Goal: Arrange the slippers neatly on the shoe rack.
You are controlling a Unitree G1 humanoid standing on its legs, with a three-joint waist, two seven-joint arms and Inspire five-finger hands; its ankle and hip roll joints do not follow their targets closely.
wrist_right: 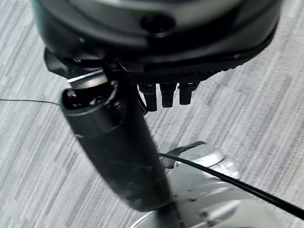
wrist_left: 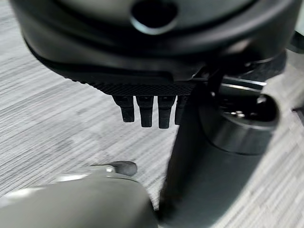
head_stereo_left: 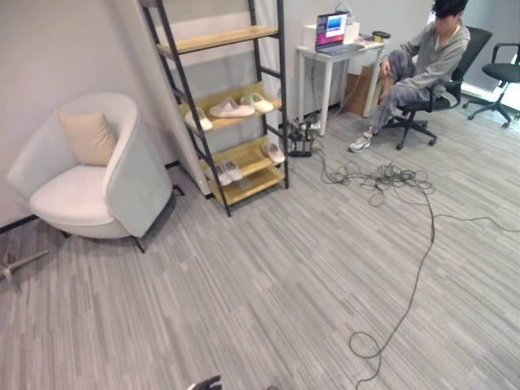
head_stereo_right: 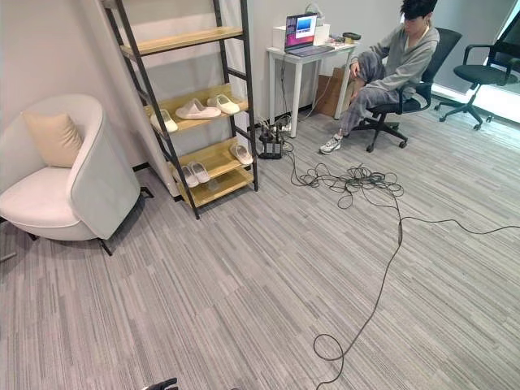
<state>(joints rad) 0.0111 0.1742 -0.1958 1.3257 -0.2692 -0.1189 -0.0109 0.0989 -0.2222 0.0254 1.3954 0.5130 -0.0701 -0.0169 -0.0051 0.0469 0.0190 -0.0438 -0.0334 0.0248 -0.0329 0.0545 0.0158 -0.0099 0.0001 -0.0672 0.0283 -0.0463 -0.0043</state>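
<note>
A black-framed shoe rack (head_stereo_left: pixel 244 106) with wooden shelves stands against the wall, and every slipper in sight lies on it. On its middle shelf a pink slipper (head_stereo_left: pixel 231 109) rests at the centre, a cream slipper (head_stereo_left: pixel 261 102) just beside it toward the desk end, and another cream slipper (head_stereo_left: pixel 197 119) at the armchair end, partly over the shelf edge. One shelf lower, a pale pair of slippers (head_stereo_left: pixel 227 171) lies side by side at the front and a single pale slipper (head_stereo_left: pixel 273 152) near the rear post. The top shelf holds nothing. Beside the rack sits a white armchair (head_stereo_left: pixel 89 175) with a beige cushion (head_stereo_left: pixel 88 136); on the rack's other side a white desk (head_stereo_left: pixel 329 61) carries an open laptop (head_stereo_left: pixel 332 32), and a person (head_stereo_left: pixel 418 65) sits on an office chair (head_stereo_left: pixel 455 77) past it. Both hands hang over grey carpet well apart from the rack: the left hand (wrist_left: pixel 152 71) and the right hand (wrist_right: pixel 161 71) each show straight, relaxed fingers holding nothing.
</note>
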